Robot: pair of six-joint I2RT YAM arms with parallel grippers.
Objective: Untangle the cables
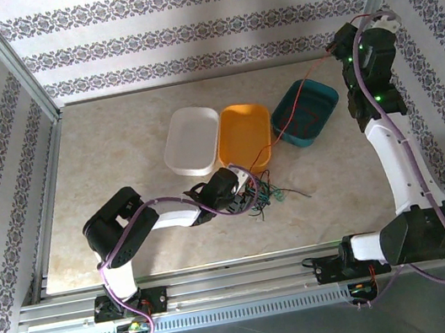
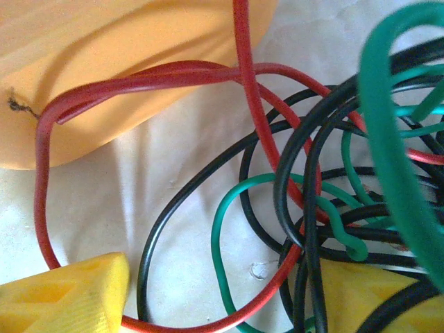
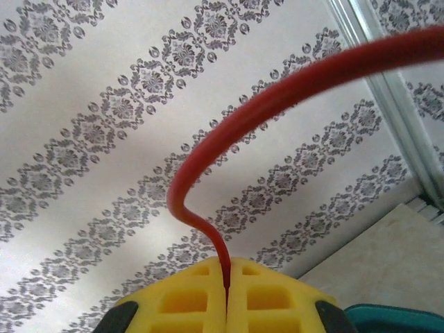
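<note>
The cables lie in a tangle (image 1: 264, 197) of red, green and black wires in front of the orange tray (image 1: 244, 134). My left gripper (image 1: 244, 190) is down at the tangle's left side. In the left wrist view it (image 2: 218, 281) is open, its yellow fingers (image 2: 69, 298) straddling loops of red cable (image 2: 41, 187), green cable (image 2: 218, 229) and black cable (image 2: 149, 257) that rest on the table. My right gripper (image 1: 331, 51) is raised at the far right, shut on one red cable (image 3: 208, 132) that runs taut (image 1: 300, 94) down to the tangle.
A white tray (image 1: 192, 140), the orange tray (image 2: 104, 62) and a teal tray (image 1: 318, 99) stand in a row behind the tangle. The taut red cable crosses above the teal tray. A corner of the teal tray (image 3: 395, 319) shows under my right gripper. Patterned walls enclose the table.
</note>
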